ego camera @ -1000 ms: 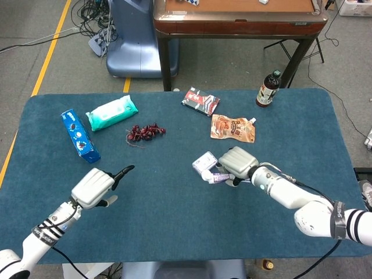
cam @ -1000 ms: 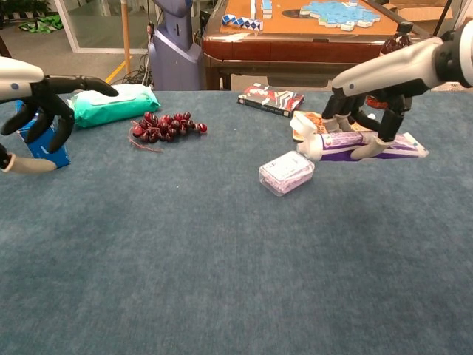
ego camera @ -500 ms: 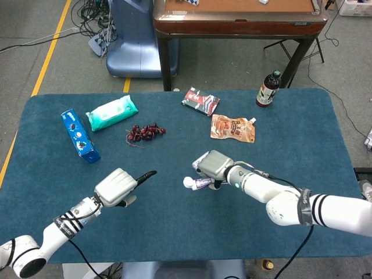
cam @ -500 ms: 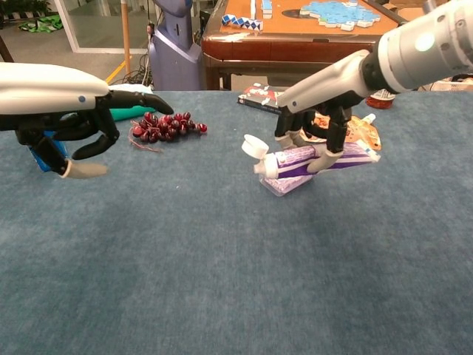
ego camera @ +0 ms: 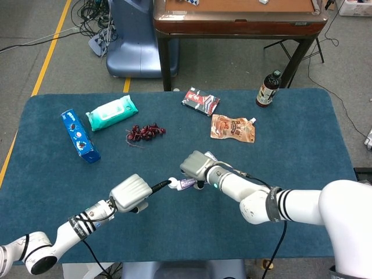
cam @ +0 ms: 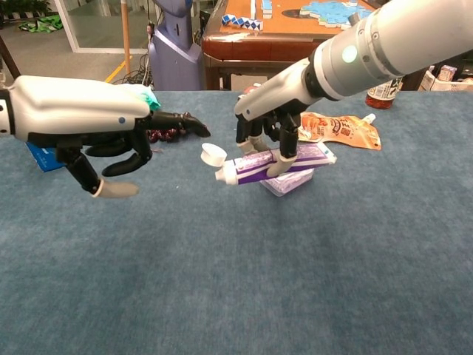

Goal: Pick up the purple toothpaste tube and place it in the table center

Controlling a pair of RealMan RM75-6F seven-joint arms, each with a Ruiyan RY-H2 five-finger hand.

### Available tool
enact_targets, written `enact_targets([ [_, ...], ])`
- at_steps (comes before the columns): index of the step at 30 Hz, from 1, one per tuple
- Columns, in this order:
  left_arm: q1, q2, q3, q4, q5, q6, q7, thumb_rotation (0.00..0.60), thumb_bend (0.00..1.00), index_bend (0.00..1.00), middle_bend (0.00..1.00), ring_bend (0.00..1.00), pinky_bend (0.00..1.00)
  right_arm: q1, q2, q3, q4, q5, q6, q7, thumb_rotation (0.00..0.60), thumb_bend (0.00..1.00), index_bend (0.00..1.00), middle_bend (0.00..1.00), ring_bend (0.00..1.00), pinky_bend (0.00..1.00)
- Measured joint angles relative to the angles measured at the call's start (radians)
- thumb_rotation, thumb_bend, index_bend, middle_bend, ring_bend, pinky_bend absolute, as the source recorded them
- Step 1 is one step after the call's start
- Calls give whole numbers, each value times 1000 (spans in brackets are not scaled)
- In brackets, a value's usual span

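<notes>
a big blue table [ego camera: 325, 133] is holding everything. a brown wooden table [ego camera: 232, 23] is standing behind it. on the blue table, a green pack of wipes [ego camera: 112, 113] is lying at the back left, just beside a blue box [ego camera: 80, 135]. a bunch of dark red grapes [ego camera: 145, 132] is sitting near the wipes. a red and black packet [ego camera: 200, 102] is lying at the back middle, and an orange pouch [ego camera: 232, 128] is lying near it. a dark bottle [ego camera: 268, 89] is standing upright at the back right. a small clear box [cam: 288, 181] is sitting right under the tube, so it is lying in the way below it.

the right hand [cam: 267, 133] is gripping the purple toothpaste tube [cam: 277, 163] from above and holding it up over the middle of the table. the tube is purple and white, lying almost flat, with its white cap flipped open and pointing to the left hand [cam: 111, 144]. the left hand is holding nothing, with its fingers spread apart, and one dark finger is reaching out close to the cap. i cannot tell if it is touching the cap
</notes>
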State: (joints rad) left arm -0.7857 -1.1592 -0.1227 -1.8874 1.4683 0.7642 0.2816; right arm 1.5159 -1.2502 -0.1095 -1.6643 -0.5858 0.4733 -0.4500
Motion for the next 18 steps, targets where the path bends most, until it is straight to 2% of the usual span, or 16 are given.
enact_targets([
  [6, -16, -11, 8, 13, -18, -5, 6, 600, 338, 0, 766, 821, 836, 40, -17, -21, -14, 39, 34, -4, 600, 798, 960, 847, 712, 287],
  [18, -3, -9, 59, 37, -28, 15, 9, 600, 338, 0, 767, 821, 836, 22, -1, -17, -25, 15, 74, 43, 600, 798, 969, 853, 724, 292],
])
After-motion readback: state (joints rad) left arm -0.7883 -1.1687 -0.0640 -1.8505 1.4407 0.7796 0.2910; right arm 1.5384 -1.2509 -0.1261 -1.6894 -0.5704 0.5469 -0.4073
